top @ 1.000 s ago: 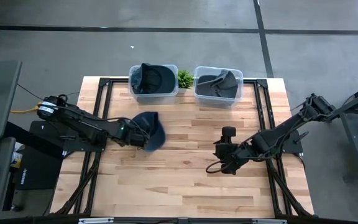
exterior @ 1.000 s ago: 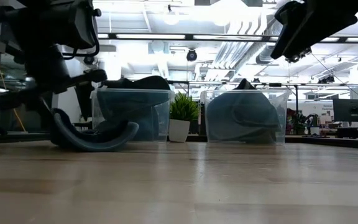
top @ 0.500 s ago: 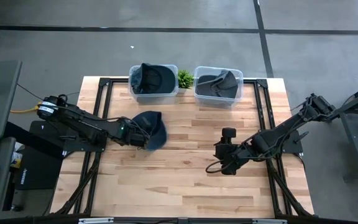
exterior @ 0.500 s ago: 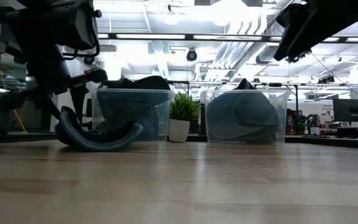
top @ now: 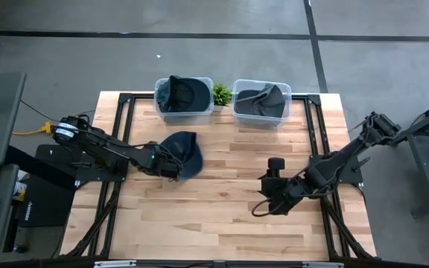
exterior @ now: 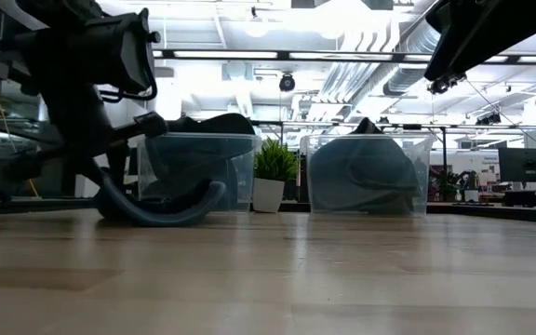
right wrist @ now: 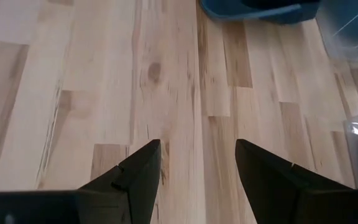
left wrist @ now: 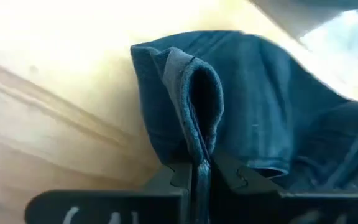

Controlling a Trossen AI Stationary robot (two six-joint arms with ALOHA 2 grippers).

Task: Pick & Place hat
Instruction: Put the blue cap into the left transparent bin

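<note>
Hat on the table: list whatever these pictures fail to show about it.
- High view: the near edge of the hat is covered by the left claw.
- Low view: the left arm hides one end.
- Left wrist view: the hat runs past the frame edge; only the pinched fold and part of the body show.

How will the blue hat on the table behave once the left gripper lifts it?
Probably floppy: the hat fabric folds where the left gripper pinches it shut. Likely light, so it should sag and dangle. The curved brim looks stiffer.
</note>
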